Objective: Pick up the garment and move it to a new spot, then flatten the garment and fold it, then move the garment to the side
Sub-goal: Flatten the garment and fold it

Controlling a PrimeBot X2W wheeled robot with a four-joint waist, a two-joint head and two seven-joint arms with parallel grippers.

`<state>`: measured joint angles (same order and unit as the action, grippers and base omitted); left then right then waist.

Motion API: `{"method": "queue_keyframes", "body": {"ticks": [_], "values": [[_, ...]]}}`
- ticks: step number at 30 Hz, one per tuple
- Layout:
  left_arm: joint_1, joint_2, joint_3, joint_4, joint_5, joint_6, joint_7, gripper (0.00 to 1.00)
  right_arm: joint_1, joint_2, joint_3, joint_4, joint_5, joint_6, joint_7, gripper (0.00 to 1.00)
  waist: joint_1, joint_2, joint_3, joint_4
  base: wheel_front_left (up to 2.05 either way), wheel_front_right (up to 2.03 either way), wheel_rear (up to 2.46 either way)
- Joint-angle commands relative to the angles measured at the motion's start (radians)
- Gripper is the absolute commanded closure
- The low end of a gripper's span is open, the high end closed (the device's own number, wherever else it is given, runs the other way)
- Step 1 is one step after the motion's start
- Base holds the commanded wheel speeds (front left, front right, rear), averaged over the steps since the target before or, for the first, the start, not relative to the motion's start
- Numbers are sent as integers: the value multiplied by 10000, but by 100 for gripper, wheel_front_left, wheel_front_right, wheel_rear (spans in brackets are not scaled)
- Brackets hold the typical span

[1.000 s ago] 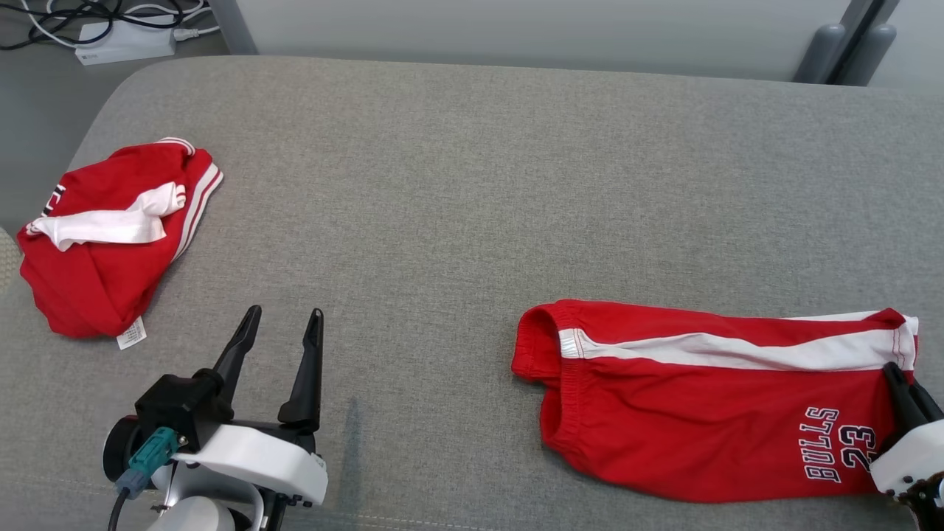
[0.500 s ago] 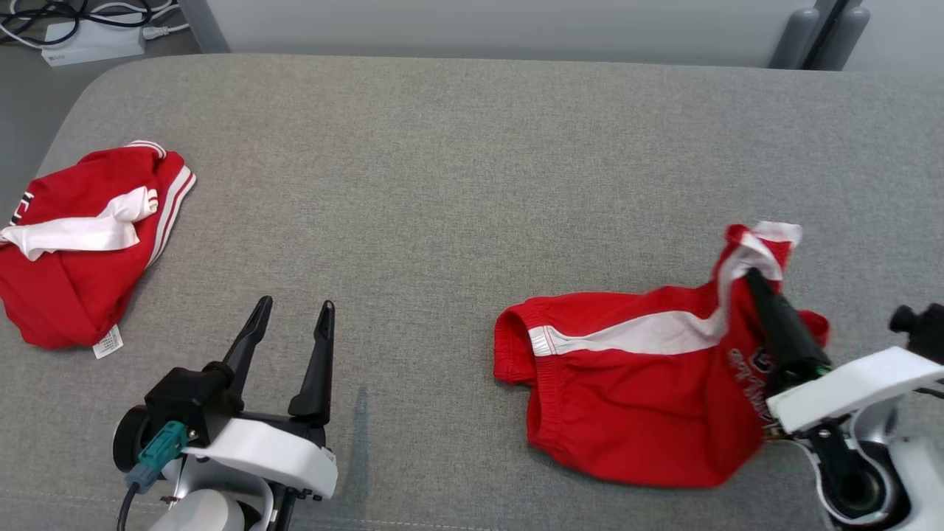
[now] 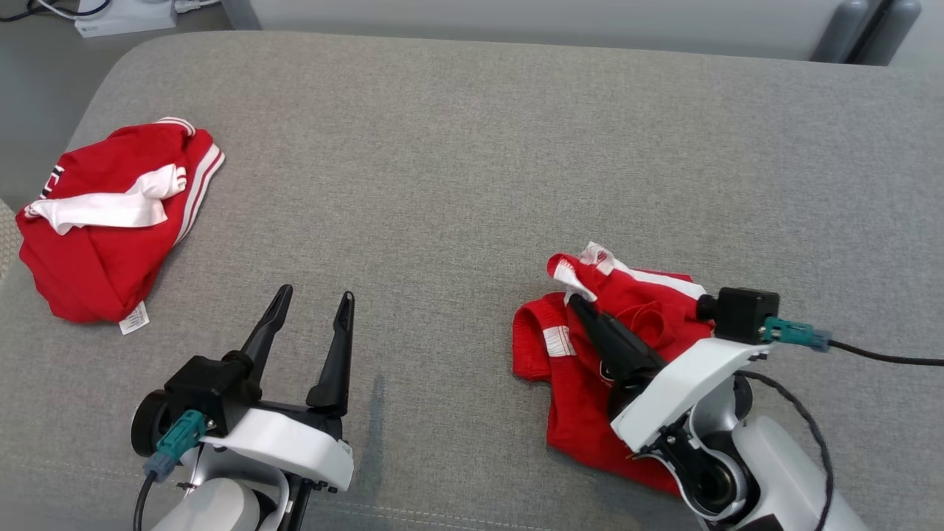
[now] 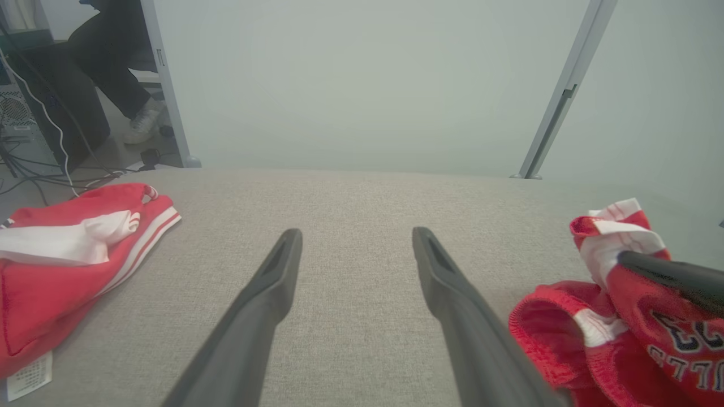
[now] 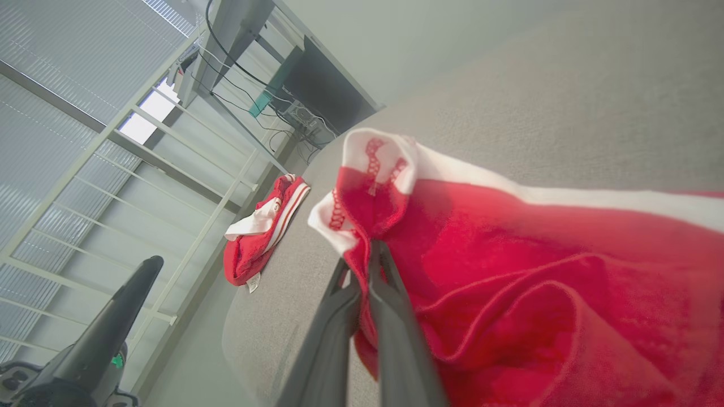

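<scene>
here, fingers pressed together, the right gripper is pinching a white-trimmed corner of the shorts, which are lying bunched on the right side of the cushion, while the left gripper is hovering with fingers spread wide over bare cushion, a second red garment lying far left.

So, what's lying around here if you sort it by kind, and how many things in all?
Red-and-white garments: 2 (the shorts and a crumpled garment)
White power strip on the floor: 1
Total: 3
</scene>
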<state>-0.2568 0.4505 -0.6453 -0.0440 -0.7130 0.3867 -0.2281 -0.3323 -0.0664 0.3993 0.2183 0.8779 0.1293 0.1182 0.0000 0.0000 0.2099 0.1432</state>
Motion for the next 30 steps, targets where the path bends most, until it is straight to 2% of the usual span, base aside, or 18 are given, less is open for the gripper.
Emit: {"method": "queue_keyframes", "body": {"ticks": [1,3,4,5,11,14,17,24,26,30], "values": [[-542,166,338,-108,129,-81,-50,0,-375,143,422,170,-130,14,-216,100,0,0,35,147,0,0,0],[-561,120,322,-63,125,-89,-60,0,-564,153,729,706,-136,14,-416,98,0,0,62,237,0,0,0],[-577,95,306,-42,126,-103,-65,0,-636,155,912,932,-43,14,-472,67,0,0,67,285,0,0,0],[-589,75,296,-26,126,-112,-70,0,-702,157,1098,1084,125,14,-539,0,0,0,76,316,0,0,0],[-605,62,309,40,135,-98,-95,0,-1031,160,1842,1217,997,14,-979,0,0,0,98,294,0,0,0],[-584,84,311,51,140,-76,-100,0,-1029,160,1824,810,1091,14,-1194,0,0,0,54,214,0,0,0],[-544,102,314,55,118,-54,-96,0,-731,-67,1566,-100,1268,14,-1389,0,0,0,-33,131,0,0,0],[-369,311,418,-18,88,91,-57,0,789,-1399,-165,-2769,1433,14,-2291,0,0,0,-212,-165,0,0,0],[-294,401,469,-56,75,158,-35,0,1216,-1872,-911,-3208,895,14,-2639,0,0,0,-297,-286,0,0,0],[-153,575,525,-154,74,281,35,0,2051,-2504,-2379,-3109,-1004,14,-3077,0,0,0,-476,-473,0,0,0]]}}
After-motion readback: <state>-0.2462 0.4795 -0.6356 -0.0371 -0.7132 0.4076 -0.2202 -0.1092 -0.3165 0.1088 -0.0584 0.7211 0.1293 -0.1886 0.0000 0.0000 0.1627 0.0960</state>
